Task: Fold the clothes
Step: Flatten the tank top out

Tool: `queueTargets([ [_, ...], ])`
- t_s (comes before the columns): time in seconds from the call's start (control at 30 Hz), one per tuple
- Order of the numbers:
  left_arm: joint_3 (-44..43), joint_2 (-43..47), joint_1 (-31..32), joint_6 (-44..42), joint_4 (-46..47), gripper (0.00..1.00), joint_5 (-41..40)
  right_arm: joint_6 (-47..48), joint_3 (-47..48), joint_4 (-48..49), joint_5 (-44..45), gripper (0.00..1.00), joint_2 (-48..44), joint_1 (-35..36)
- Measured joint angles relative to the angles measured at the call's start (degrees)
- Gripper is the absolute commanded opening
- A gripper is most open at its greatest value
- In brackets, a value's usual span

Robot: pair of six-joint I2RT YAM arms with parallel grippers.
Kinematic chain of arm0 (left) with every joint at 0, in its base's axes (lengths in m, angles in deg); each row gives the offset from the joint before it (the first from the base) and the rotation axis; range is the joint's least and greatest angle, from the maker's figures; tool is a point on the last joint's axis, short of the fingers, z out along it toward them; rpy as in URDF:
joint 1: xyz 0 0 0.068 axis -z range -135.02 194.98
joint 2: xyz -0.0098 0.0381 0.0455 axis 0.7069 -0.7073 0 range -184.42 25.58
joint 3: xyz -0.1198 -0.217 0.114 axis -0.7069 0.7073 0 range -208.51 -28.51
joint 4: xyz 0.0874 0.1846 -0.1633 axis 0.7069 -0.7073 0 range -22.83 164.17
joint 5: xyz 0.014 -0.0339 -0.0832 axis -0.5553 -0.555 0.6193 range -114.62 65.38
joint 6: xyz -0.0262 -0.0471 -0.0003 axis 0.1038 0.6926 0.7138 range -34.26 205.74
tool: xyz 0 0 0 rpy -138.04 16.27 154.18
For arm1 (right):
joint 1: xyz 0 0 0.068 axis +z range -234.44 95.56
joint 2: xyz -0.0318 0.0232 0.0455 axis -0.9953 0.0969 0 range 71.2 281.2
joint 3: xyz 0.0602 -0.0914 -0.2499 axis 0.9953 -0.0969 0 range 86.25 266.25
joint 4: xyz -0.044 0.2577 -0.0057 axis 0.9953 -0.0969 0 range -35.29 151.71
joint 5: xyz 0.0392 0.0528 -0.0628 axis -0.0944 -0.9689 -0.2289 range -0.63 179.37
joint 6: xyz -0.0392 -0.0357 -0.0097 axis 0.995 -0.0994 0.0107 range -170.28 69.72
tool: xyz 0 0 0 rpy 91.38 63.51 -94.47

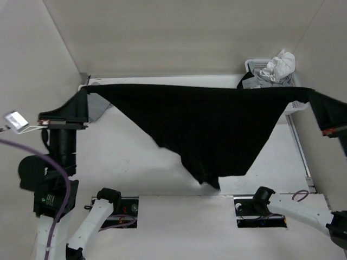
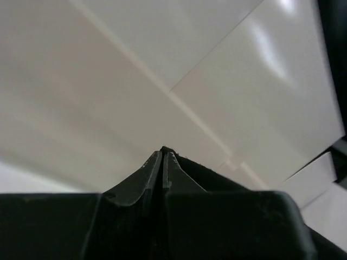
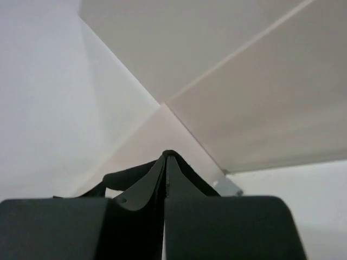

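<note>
Both arms are reaching high and wide: left gripper (image 1: 83, 97) at 9 o'clock, right gripper (image 1: 314, 96) at 3 o'clock, jaws pressing closed, each clamping the clothes (image 1: 206, 124).

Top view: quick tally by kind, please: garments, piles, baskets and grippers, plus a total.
Garments held up: 1, the black tank top
Clothes piles: 1, the jumbled clothes pile
Baskets: 1, the white basket
Grippers: 2, the left gripper and the right gripper, each shut on the tank top
Total: 5
</note>
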Motion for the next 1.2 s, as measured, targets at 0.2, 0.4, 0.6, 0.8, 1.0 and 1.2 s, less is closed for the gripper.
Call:
queueTargets([
  [0.2, -10.08, -3.76, 0.07, -1.25, 3.89, 0.01, -0.09, 5.51, 7.3, 0.59, 3.72, 0.0, 5.95, 5.84],
  [0.4, -4.48, -15.52, -2.08, -2.01, 6.23, 0.01, -1.27, 5.55, -0.44, 3.1, -6.8, 0.0, 19.17, -14.67],
  [0.6, -6.6, -41.11, -7.06, -1.99, 6.29, 0.01, -1.53, -0.26, 2.71, 6.64, -21.84, 0.0, 40.5, -30.34],
  [0.8, -19.63, -55.39, -8.31, -2.14, 1.57, 0.01, -0.81, -3.54, 26.38, 1.29, -29.11, 0.0, 62.1, -33.42],
  [1.0, -28.41, -51.69, -9.75, -3.19, 3.65, 0.01, -0.26, -4.24, 42.91, -1.57, -31.89, 0.0, 61.75, -33.81],
  [1.2, -23.12, -42.53, -9.64, -4.0, 7.65, 0.01, -0.48, -3.96, 28.52, 2.45, -32.17, 0.0, 45.72, -34.42],
])
